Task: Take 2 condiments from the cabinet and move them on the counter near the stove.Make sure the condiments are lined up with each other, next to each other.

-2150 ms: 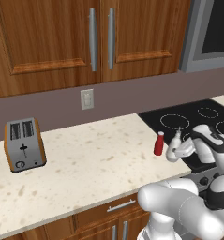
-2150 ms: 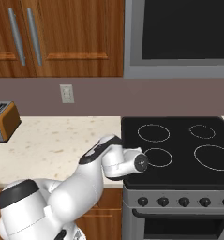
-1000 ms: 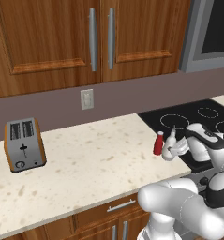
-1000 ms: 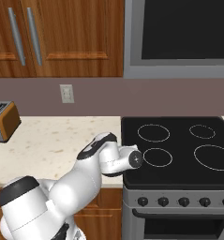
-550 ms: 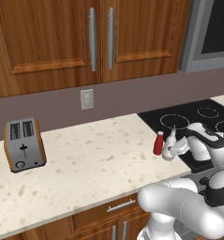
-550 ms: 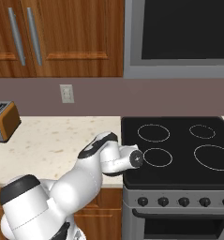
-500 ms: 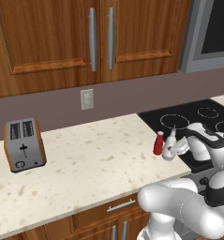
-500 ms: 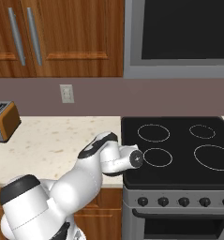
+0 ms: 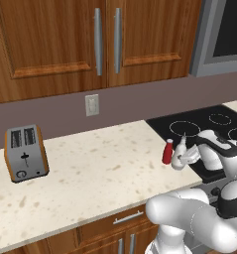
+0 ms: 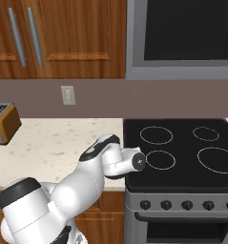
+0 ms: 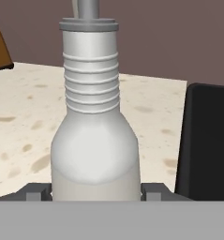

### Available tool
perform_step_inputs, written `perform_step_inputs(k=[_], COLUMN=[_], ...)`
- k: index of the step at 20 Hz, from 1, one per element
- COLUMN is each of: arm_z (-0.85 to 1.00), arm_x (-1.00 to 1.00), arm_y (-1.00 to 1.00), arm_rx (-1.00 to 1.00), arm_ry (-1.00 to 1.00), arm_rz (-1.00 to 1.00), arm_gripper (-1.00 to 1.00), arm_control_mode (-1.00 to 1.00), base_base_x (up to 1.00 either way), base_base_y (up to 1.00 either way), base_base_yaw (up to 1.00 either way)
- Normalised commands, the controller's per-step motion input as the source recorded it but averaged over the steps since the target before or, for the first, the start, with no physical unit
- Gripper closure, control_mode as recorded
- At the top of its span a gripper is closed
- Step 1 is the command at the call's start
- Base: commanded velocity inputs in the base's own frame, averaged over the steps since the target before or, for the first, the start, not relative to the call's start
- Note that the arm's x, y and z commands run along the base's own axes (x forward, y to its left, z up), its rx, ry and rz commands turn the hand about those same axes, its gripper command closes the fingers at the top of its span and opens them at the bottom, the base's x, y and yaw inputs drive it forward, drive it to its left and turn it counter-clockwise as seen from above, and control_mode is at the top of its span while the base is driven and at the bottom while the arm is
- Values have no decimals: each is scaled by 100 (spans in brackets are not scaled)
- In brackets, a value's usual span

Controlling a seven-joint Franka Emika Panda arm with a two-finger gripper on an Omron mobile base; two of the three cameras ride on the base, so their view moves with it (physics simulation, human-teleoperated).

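Bottles are what I am working with here. My gripper (image 9: 182, 158) is squeezing the whitish bottle (image 9: 179, 155), with one finger on each side of its round body. In the hand view the whitish bottle (image 11: 92, 122) is sitting right up close between my finger tips (image 11: 37, 190), and its ribbed neck and thin nozzle are pointing up.

The bottle is standing up straight at the right end of the counter (image 9: 90, 173), just beside the edge of the stove (image 9: 209, 134). I cannot tell if its bottom is touching the counter.

The red bottle (image 9: 167, 152) is standing right next to it on the left side, with its pale cap on top. The two bottles are looking like they are side by side, almost touching.

A toaster (image 9: 25, 153) is sitting far off at the left end of the counter. The cabinet doors (image 9: 105, 42) above are shut.
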Motion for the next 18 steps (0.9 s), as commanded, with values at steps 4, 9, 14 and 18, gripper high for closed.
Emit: perform_step_inputs(k=[4,9,14,18], arm_z=[0,0,0,0], arm_x=[0,0,0,0], arm_y=[0,0,0,0], arm_rx=[0,0,0,0], arm_ry=[0,0,0,0], arm_rz=[0,0,0,0], arm_gripper=[-100,-100,-100,-100], arm_control_mode=[-100,-100,-100,-100], base_base_x=[0,0,0,0], base_base_y=[0,0,0,0], base_base_yaw=[0,0,0,0])
